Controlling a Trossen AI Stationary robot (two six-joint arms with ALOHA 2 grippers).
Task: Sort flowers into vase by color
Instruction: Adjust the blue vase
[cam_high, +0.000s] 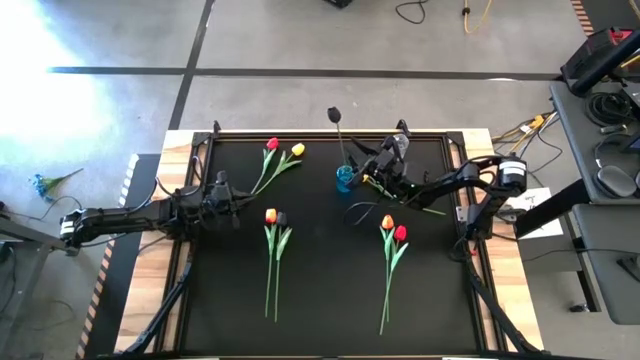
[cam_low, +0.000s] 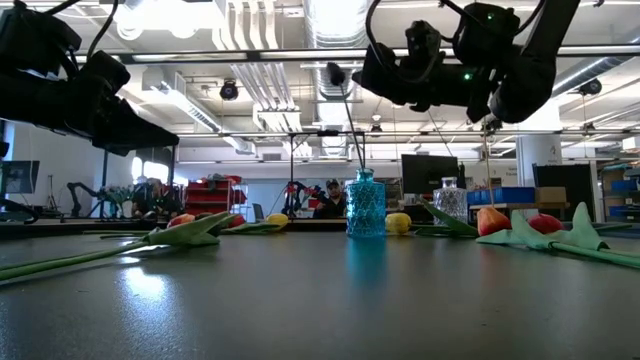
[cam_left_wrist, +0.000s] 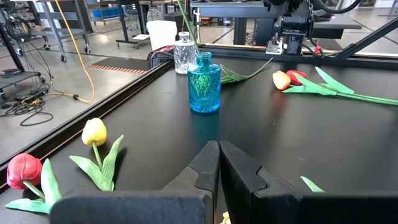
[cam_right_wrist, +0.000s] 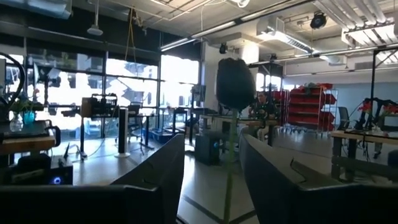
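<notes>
Stem of dark tulip (cam_high: 335, 114) upright in blue vase (cam_high: 345, 178) | right gripper (cam_high: 384, 158) just beside, fingers parted around stem (released, I judge) | left gripper (cam_high: 228, 192) shut, farther | clear glass vase (cam_left_wrist: 183, 52) empty

Eight tulips show: one near-black tulip (cam_high: 334, 114) standing in the blue vase (cam_high: 345, 179), six lying in three pairs, a single yellow one lying by the vases. Two vases: the blue one and a clear vase (cam_left_wrist: 183, 53).

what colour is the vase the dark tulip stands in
Translucent blue-turquoise with a textured pattern; the vase shows best in the left wrist view.
</notes>
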